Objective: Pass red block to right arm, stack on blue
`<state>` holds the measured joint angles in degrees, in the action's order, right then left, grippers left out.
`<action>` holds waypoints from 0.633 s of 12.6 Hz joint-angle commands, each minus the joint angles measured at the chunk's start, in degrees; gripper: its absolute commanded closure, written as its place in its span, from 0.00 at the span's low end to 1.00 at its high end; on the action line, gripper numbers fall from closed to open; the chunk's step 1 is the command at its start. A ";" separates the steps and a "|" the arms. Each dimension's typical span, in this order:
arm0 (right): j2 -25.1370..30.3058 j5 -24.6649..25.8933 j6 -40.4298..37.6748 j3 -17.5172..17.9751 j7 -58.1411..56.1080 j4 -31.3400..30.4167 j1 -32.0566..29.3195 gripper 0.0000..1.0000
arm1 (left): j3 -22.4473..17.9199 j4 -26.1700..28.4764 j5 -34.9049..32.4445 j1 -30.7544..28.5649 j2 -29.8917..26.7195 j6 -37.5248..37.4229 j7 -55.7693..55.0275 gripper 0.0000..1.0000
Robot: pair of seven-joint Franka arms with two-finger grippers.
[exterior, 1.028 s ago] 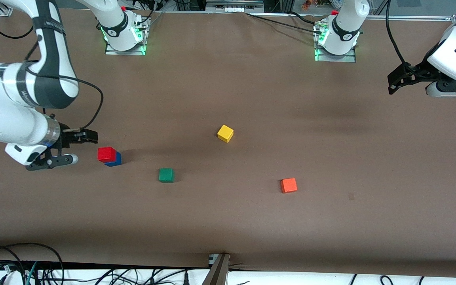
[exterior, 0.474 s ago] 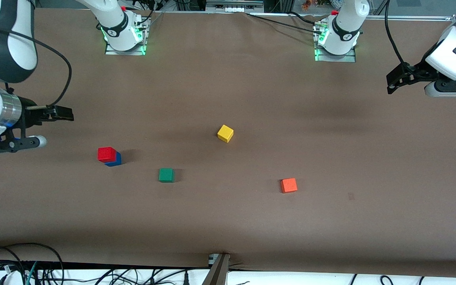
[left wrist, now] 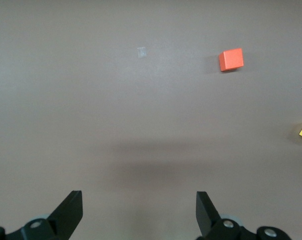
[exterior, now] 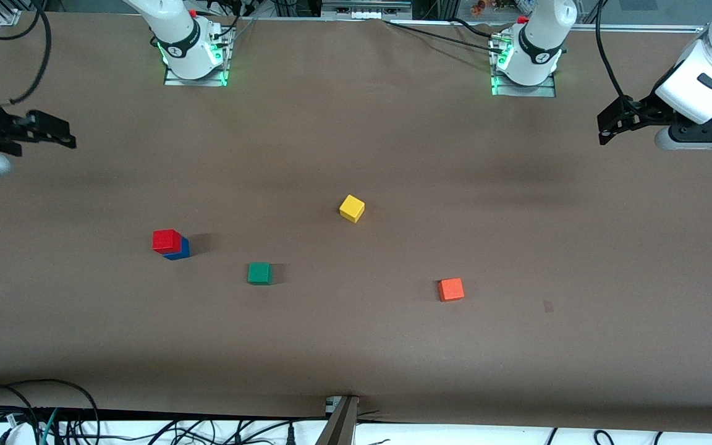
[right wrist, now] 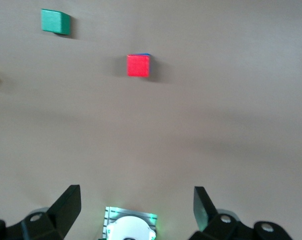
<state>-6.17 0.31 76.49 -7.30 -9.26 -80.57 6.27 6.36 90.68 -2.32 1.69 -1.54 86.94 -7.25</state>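
Stack looks done imo: red block point(exterior: 166, 240) sits on the blue point(exterior: 181, 250), a bit offset so one blue side peeks out, toward the right arm's end of the table, roughly midway between the base edge and the camera edge. Nothing touching it.

Right gripper point(exterior: 53, 133) is up over the table edge at its own end, well apart from the stack, fingers spread, holding nothing, prob backed off so it won't knock the tower. Left gripper point(exterior: 609, 123) hangs over the edge at the other end, also wide open & empty, just waiting.

Right wrist view looks straight down, so red point(right wrist: 138, 65) hides nearly all the blue, just a sliver. Front view shows both layers. Green cube point(exterior: 259, 273), yellow cube point(exterior: 351, 208), orange-red cube point(exterior: 451, 289) are loose, irrelevant.
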 commanded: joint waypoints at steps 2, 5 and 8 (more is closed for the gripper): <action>7.13 3.03 1.90 2.11 0.20 -4.95 -1.78 0.00 | 0.23 -0.85 0.74 -0.19 0.13 -0.98 -0.05 0.00; 7.57 2.60 0.51 2.98 0.64 -5.21 -2.05 0.00 | 0.23 -1.47 0.30 -0.10 0.31 -0.98 0.22 0.00; 7.49 2.51 -0.46 5.01 5.65 -5.21 -2.05 0.00 | 0.41 -1.73 0.30 -0.10 0.75 -0.98 0.13 0.00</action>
<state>0.06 2.28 76.52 -4.44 -6.20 -84.42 5.25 6.40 90.47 -2.32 1.69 -1.53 86.84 -7.30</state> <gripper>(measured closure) 0.000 0.000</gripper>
